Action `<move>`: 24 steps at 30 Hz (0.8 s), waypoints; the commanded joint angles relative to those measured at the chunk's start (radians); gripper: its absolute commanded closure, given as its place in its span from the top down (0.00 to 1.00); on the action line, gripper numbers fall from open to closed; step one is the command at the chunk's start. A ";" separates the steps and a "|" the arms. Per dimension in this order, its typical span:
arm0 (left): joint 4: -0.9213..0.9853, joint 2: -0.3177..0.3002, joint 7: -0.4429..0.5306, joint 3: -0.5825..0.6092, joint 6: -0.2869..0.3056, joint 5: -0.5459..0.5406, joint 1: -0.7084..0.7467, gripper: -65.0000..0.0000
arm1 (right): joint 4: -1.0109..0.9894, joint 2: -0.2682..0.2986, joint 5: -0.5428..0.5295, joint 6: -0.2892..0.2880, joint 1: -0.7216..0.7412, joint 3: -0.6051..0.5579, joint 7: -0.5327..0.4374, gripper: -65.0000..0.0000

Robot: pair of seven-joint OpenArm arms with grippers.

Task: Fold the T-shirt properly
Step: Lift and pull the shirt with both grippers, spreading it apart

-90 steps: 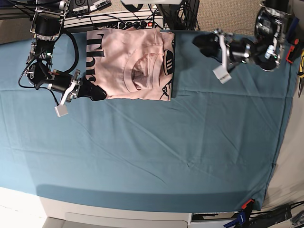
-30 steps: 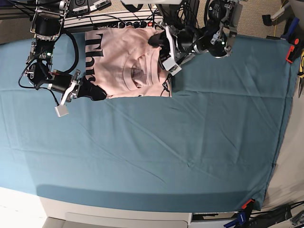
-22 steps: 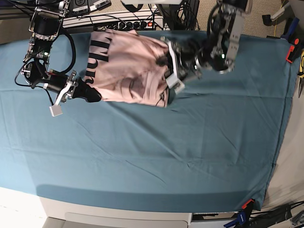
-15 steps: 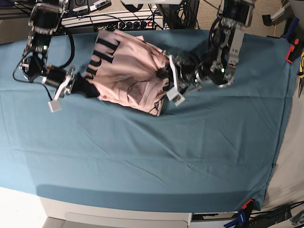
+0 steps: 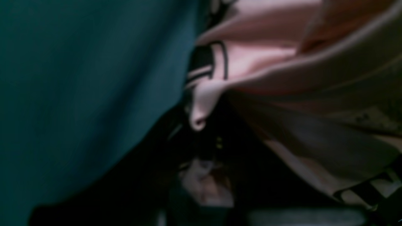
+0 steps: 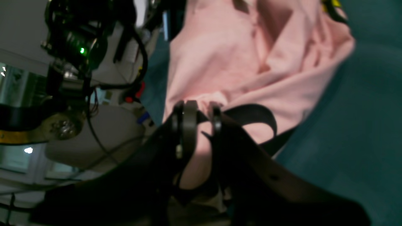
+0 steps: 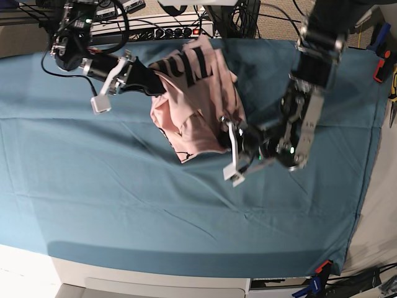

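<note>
The pale pink T-shirt (image 7: 201, 108) hangs bunched between my two grippers above the teal sheet (image 7: 186, 205), its black lettering (image 7: 186, 65) turned toward the back. In the base view my right gripper (image 7: 155, 82) is shut on the shirt's upper left edge. My left gripper (image 7: 237, 129) is shut on its lower right corner. The right wrist view shows the fingers (image 6: 188, 113) pinching pink cloth (image 6: 238, 56). The left wrist view is dark and blurred, with a pink fold (image 5: 251, 62) beside teal cloth (image 5: 78, 78).
A power strip (image 7: 167, 28) and cables run along the table's back edge. The sheet's right edge (image 7: 366, 155) drops off, with tools (image 7: 392, 81) beyond it. A clamp (image 7: 321, 268) holds the front right corner.
The shirt lay flat and folded at the back; now it is lifted and bunched. My left gripper has come in, closed on it and pulled it forward. My right gripper has swung back and inward.
</note>
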State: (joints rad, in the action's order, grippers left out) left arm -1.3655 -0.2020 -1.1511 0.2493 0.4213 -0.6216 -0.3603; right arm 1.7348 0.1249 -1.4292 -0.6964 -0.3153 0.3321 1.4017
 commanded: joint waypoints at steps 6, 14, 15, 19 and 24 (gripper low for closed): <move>0.058 -0.034 0.034 0.117 -0.011 0.019 -0.217 0.00 | 0.019 -0.080 0.032 -0.002 0.002 0.003 -0.005 0.00; 0.162 -0.026 0.029 0.165 -0.010 -0.026 -0.332 0.00 | 0.019 -0.150 0.069 -0.002 0.002 0.003 -0.005 0.00; 0.162 -0.026 0.023 0.165 -0.010 -0.026 -0.326 0.00 | 0.019 -0.149 0.069 -0.002 0.002 0.003 -0.005 0.00; 0.162 -0.036 0.007 0.166 -0.010 -0.024 -0.288 0.00 | 0.019 -0.149 0.114 -0.002 -0.003 0.003 -0.005 0.00; 0.161 -0.055 -0.020 0.166 0.003 -0.017 -0.236 0.00 | 0.019 -0.149 0.249 -0.002 -0.014 0.004 -0.005 0.00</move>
State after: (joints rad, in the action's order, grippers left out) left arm -1.1908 -0.2481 -1.1851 0.4240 0.4320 -0.6514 -0.5587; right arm 1.7378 -0.0311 -1.1751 -0.6903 -0.3241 0.3340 1.3750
